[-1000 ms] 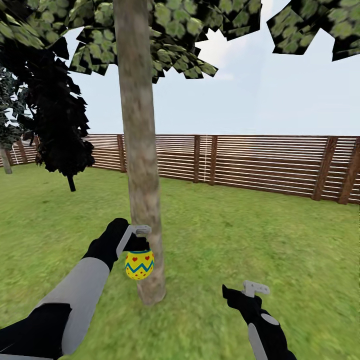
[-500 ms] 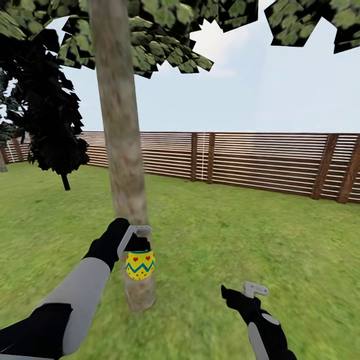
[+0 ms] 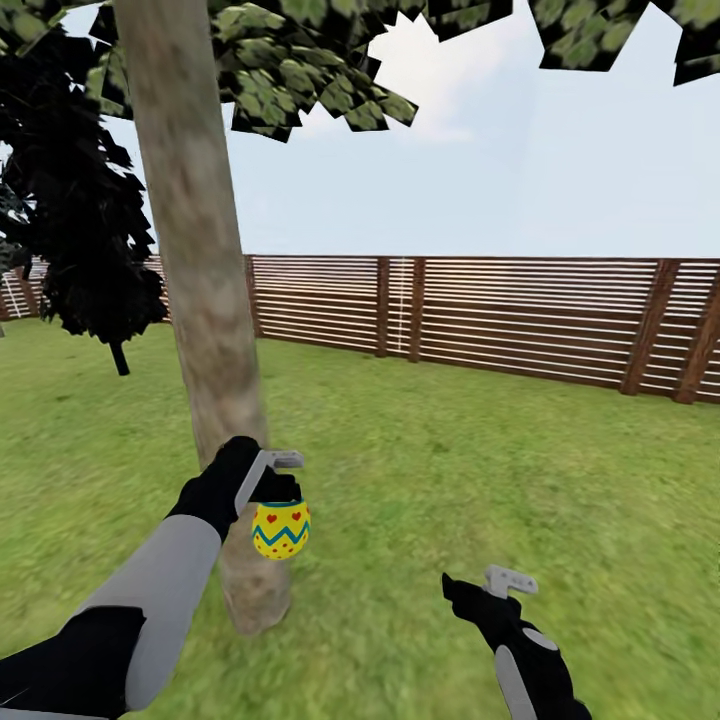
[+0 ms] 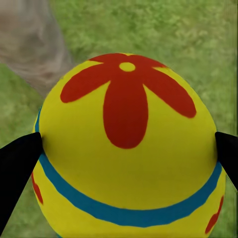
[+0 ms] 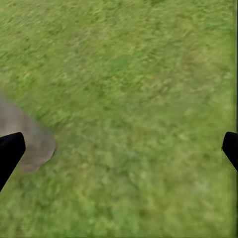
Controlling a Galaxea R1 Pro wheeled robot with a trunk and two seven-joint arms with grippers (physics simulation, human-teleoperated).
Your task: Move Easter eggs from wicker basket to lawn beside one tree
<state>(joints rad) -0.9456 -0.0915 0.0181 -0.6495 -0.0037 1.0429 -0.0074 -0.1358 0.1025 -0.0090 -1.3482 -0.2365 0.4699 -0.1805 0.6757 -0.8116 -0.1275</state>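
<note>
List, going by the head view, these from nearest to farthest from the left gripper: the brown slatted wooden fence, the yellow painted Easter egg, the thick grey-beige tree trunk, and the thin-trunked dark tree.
1. Yellow painted Easter egg, gripped in the left gripper.
2. Thick grey-beige tree trunk, just behind the egg.
3. Thin-trunked dark tree, far off to the left.
4. Brown slatted wooden fence, across the back of the lawn.

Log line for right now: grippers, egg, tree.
left gripper: shut on egg, held above lawn | tree: trunk beside egg | right gripper: open, empty
</note>
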